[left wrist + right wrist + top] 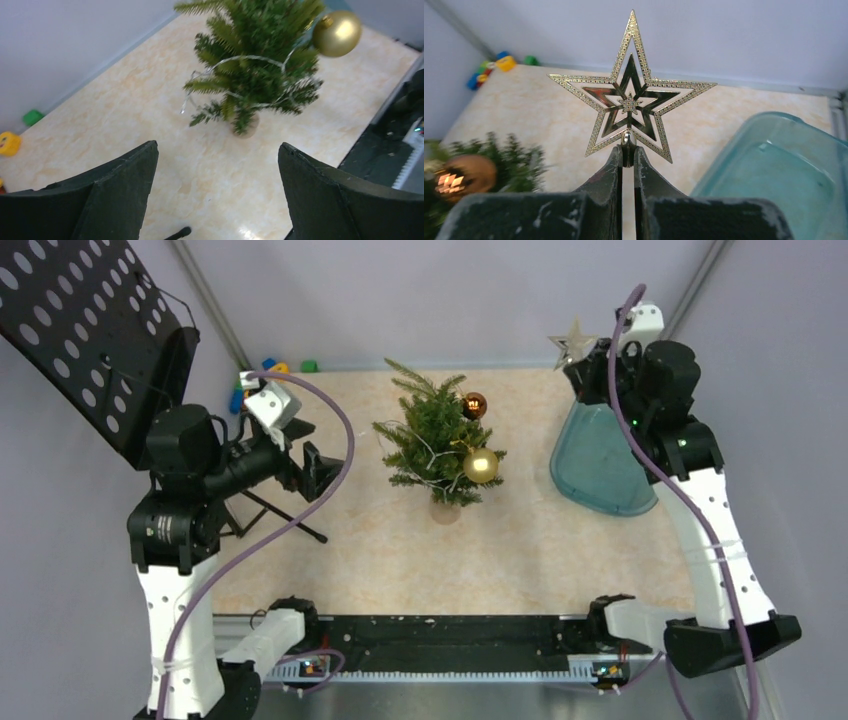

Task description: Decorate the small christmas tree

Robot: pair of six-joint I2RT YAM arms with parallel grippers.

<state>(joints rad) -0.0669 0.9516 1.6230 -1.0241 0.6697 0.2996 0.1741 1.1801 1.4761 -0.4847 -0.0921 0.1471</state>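
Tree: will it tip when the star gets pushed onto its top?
Probably tippy: the tree stands on a small base much narrower than its branches. The gold ball hangs off one side, likely biasing it that way. Needles look thin, so they should flex under the star.

Top of small christmas tree (255, 75) cropped in L wrist view, blurred in R. Toys (280, 368) at desk (330, 540) far-left corner too small to ID.

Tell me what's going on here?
The right gripper is shut on the stem of a gold star, holding it up near the blue tub. The left gripper is open and empty, pointed at the small christmas tree. The tree carries a gold ball, a copper ball and a silver strand; its top is bare.
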